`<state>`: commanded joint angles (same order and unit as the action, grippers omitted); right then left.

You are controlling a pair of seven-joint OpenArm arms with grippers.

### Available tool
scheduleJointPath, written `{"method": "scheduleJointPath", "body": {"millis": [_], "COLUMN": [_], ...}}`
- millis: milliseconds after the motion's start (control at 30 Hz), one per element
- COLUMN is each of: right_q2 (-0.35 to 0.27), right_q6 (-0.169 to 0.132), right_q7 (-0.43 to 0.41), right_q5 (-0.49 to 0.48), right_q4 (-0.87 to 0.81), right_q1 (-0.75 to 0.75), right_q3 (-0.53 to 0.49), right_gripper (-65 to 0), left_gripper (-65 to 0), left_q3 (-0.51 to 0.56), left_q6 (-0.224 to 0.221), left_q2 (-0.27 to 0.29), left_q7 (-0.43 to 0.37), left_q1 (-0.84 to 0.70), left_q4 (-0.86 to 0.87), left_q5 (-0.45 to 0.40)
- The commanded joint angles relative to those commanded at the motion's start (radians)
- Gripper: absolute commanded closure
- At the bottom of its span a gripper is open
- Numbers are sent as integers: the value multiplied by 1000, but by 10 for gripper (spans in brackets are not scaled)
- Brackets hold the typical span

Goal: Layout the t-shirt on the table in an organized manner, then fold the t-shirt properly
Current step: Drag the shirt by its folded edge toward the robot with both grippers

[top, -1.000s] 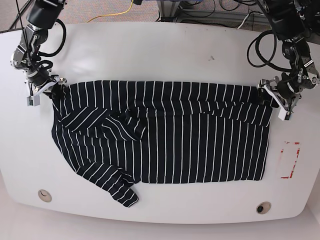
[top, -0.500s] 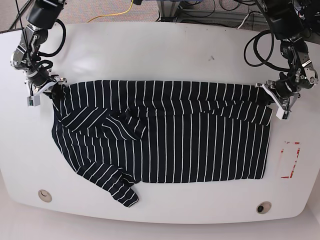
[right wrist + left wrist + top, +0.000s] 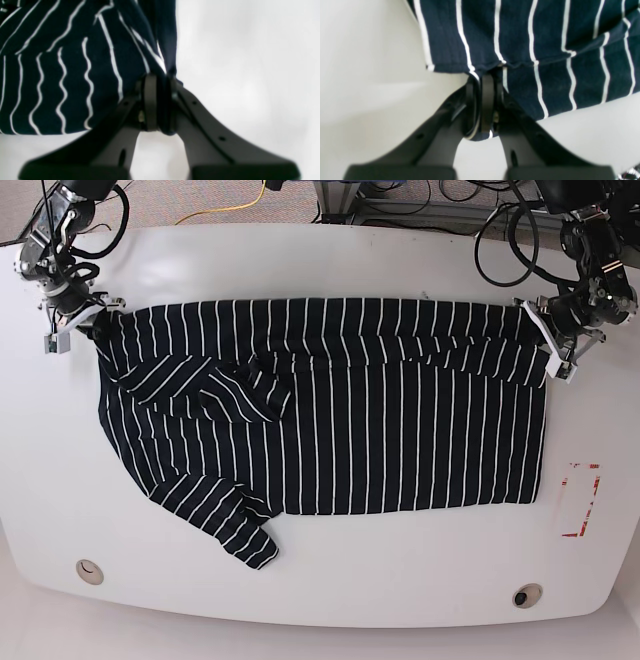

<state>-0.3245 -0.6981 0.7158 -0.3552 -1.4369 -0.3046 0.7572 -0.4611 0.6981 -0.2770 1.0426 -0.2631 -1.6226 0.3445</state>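
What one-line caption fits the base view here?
Both grippers, left and right, pinch the striped t-shirt at its far corners, stretching it across the white table.

Black arms, looped black cables

Colours and patterns on the table.
Shirt point(image 3: 330, 420): black with thin white stripes. Table point(image 3: 300, 270): glossy white, with a small red outline mark point(image 3: 580, 500). Grippers: black fingers point(image 3: 487, 100). Cable point(image 3: 235, 207): yellow.

You will find no readable text, label, brand or number here; the only sign is a small red rectangular outline mark point(image 3: 580, 500) on the glossy white tabletop point(image 3: 330, 270).
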Motion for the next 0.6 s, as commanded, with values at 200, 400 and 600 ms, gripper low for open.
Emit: {"method": "scheduleJointPath", "body": {"millis": [200,400,600], "right_q2": [60,94,98], "right_q6": [0,0,0], "right_q7": [48,48,48], "right_q5": [5,2,0], "right_q4": [-109,-164,-172], "right_q1": [-92,-160,-186], "right_q3": [74,114,132], "right_gripper": [-49,-49,-49], "left_gripper": [0,0,0], "left_q3": [2,2,0], "left_q6": [0,0,0], "left_q2": [-2,-6,-25], "left_q7": [0,0,0], "left_q1": [-107,-160,-193], "left_q4": [-84,-98,-98], "left_q5": [26,26,28]}}
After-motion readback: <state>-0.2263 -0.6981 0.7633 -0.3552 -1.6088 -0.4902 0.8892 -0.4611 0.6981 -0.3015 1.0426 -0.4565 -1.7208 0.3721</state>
